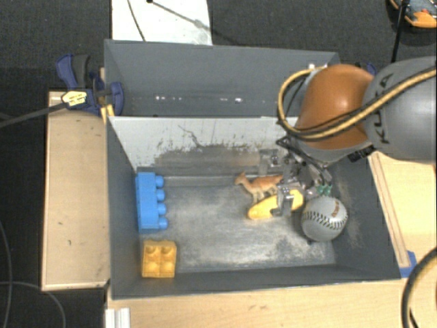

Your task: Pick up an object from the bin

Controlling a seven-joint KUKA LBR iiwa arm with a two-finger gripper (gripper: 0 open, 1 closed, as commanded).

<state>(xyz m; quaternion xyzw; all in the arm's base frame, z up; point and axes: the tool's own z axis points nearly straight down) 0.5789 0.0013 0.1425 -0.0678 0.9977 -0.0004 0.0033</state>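
My gripper [285, 195] is low in the right half of the bin, its fingers down on a small yellow banana-shaped toy [265, 209]. Whether the toy is between the fingers I cannot make out. An orange-brown toy animal [254, 182] lies just to the gripper's upper left, touching or nearly touching the yellow toy. A grey baseball with red stitching [323, 218] rests directly to the right of the gripper, close to the fingers.
A blue toy brick [150, 201] lies along the bin's left wall. A yellow toy brick [158, 260] sits in the front left corner. The arm's orange cover and cables hang over the bin's right back part.
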